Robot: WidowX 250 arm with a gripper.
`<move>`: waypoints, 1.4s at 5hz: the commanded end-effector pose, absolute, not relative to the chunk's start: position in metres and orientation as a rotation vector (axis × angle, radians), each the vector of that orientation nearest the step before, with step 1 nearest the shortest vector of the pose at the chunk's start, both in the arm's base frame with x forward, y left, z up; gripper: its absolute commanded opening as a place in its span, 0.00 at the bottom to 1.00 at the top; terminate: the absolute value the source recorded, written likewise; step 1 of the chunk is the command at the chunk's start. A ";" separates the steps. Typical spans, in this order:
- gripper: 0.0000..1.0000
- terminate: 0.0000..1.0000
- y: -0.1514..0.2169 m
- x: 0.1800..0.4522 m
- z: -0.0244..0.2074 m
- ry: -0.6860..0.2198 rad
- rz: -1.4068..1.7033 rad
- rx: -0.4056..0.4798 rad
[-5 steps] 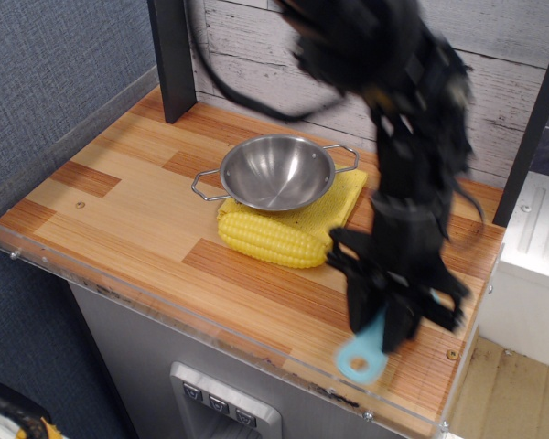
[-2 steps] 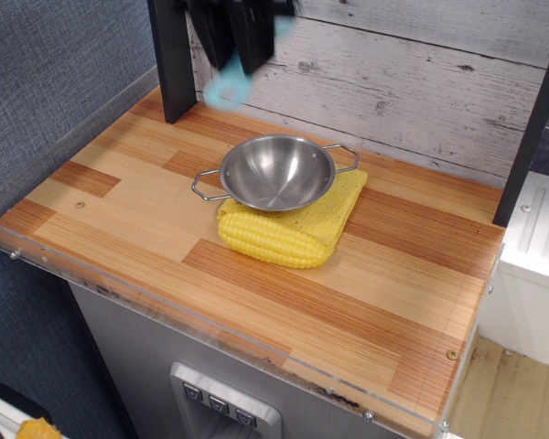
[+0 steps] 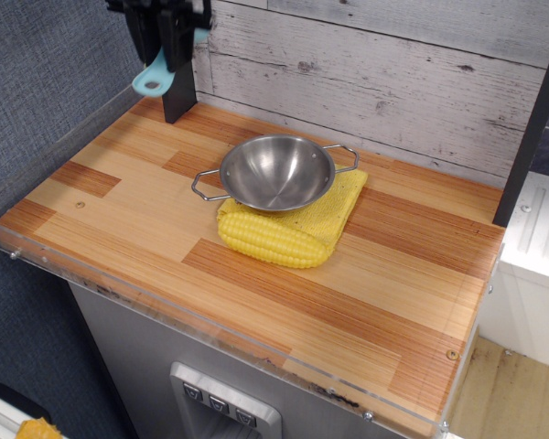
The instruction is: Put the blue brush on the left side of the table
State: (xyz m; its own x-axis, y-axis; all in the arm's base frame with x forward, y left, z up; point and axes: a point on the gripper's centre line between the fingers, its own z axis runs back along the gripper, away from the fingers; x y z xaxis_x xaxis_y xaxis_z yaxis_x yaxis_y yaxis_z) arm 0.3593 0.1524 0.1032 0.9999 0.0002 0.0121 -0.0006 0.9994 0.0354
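**Brush held high over the table's far left corner**

Single view, from above and in front of the table:

The gripper (image 3: 165, 41) hangs at the top left of the picture, above the far left corner of the table (image 3: 119, 197). Only its lower part shows; the rest is cut off by the top edge. Its dark fingers are closed on the brush (image 3: 154, 75), which hangs down between them with its handle end lowest. The oval hole in the handle end is visible, and a little light blue also shows at the gripper's right side. The bristles are hidden by the fingers. The brush is clear of the tabletop, in the air in front of a dark post (image 3: 178, 91) that stands at the far left of the table.

Near the middle of the table a steel bowl (image 3: 276, 172) with two wire handles sits on a yellow cloth (image 3: 343, 203). A corn cob (image 3: 270, 240) lies just in front of the bowl, on the cloth's near edge, touching or nearly touching the bowl. These three are well apart from the brush and gripper. Behind the table runs a grey plank wall (image 3: 393, 82).
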 end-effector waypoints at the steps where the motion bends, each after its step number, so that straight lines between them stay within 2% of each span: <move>1: 0.00 0.00 0.176 0.359 0.094 -0.065 -0.027 0.157; 2: 0.00 0.00 0.177 0.353 0.079 -0.051 -0.014 0.148; 3: 0.00 0.00 0.179 0.340 0.053 -0.006 0.022 0.111; 4: 0.00 0.00 0.181 0.336 0.039 0.042 0.025 0.103; 5: 0.00 0.00 0.187 0.332 0.036 0.049 0.037 0.086; 6: 1.00 0.00 0.188 0.330 0.051 0.025 0.063 0.078; 7: 1.00 0.00 0.177 0.321 0.099 -0.150 0.015 0.085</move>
State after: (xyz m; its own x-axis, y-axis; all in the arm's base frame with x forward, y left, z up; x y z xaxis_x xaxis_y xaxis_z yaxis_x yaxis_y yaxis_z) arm 0.3301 0.1647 0.0720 0.9964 0.0051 0.0845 -0.0085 0.9992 0.0400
